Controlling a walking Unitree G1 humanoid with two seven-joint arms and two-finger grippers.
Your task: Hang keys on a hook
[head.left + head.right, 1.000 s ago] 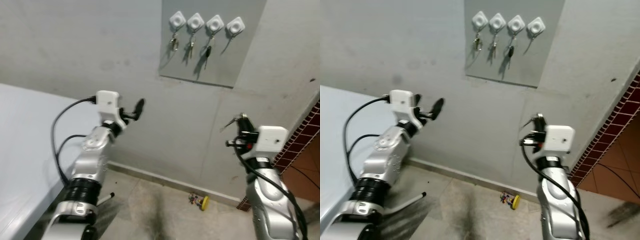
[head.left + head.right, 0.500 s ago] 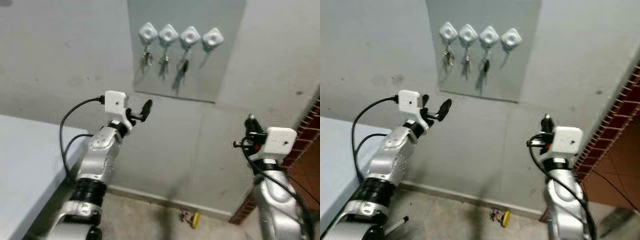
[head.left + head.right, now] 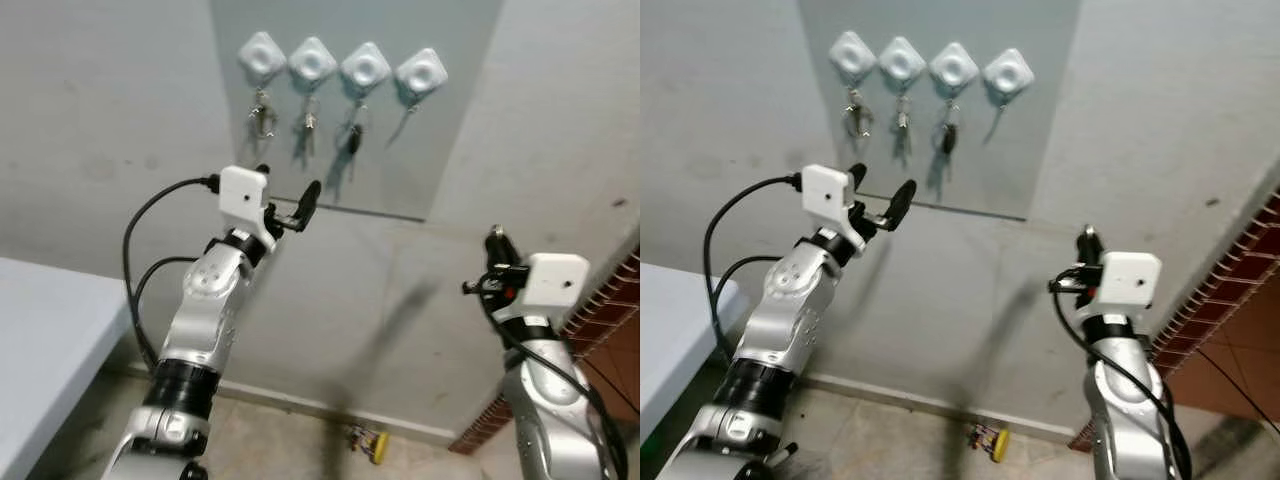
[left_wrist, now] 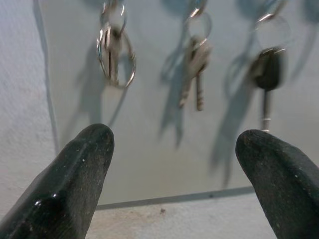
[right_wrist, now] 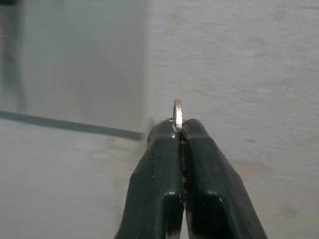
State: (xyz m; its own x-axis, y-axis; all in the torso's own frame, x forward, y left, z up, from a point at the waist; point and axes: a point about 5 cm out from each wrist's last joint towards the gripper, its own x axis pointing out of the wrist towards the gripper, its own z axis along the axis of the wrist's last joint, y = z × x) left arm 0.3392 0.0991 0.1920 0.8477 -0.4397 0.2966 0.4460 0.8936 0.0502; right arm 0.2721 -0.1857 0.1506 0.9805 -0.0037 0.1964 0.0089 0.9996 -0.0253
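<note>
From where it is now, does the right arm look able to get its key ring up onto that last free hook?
Probably yes. The right pincer, shut on the key ring, has nothing between it and the free hook, which sits higher and to its left.

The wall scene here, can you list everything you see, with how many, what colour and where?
Panel: one, grey, flat on the wall.
Hooks: four, white, in a row across the top of the panel.
Key sets: three, metal, one with a black head, hanging from the three hooks toward the robot's left; the fourth hook is bare.
Toy-like object: one, yellow, on the floor by the wall's foot; too small to identify.
Table: one, pale, at the robot's left.
Brick edge: reddish, at the robot's right.
Left pincer: open, raised just below the panel.
Right pincer: shut on a metal key ring, held lower, off to the right of the panel.
</note>
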